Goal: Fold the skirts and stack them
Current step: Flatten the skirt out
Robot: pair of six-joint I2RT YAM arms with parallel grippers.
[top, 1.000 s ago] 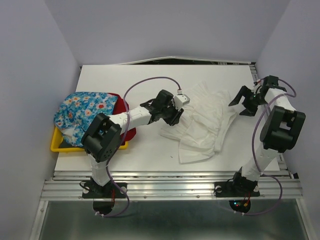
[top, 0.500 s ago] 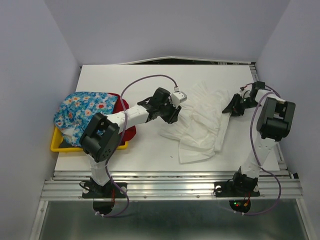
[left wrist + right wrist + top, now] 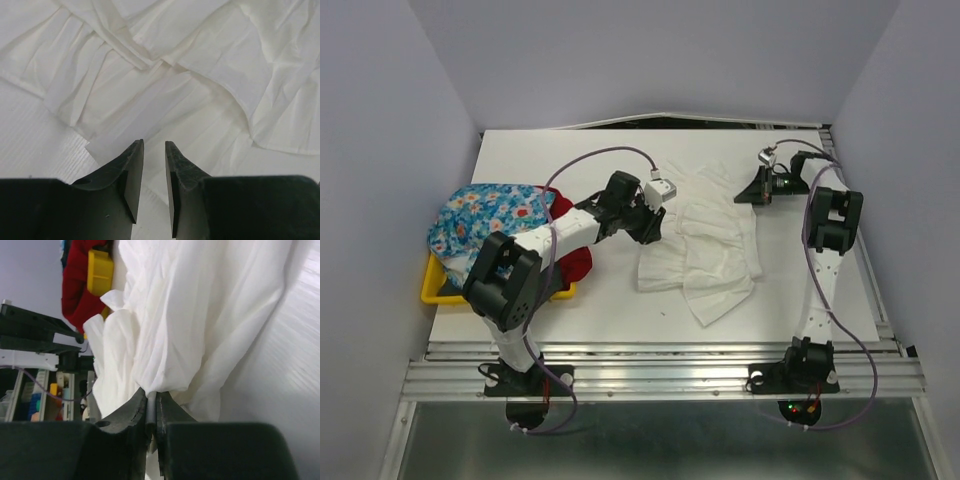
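Observation:
The thin white skirt lies crumpled in the middle of the table, and fills the left wrist view. My right gripper is shut on a gathered fold of its right edge, which hangs lifted from the jaws. Low over the skirt's left part, my left gripper keeps a narrow gap between its fingers; flat cloth shows through the gap and nothing is pinched. The blue flower-print skirt and the red skirt are heaped at the left. No dark grey dotted skirt is in view.
A yellow tray sits under the heaped skirts at the table's left edge. Pale walls close in on the left, back and right. A dark gap runs along the table's back edge. Bare table lies in front.
My right gripper closed on the white skirt's right edge and swung left and back, drawing the skirt into a narrower heap. My left gripper shifted a little left.

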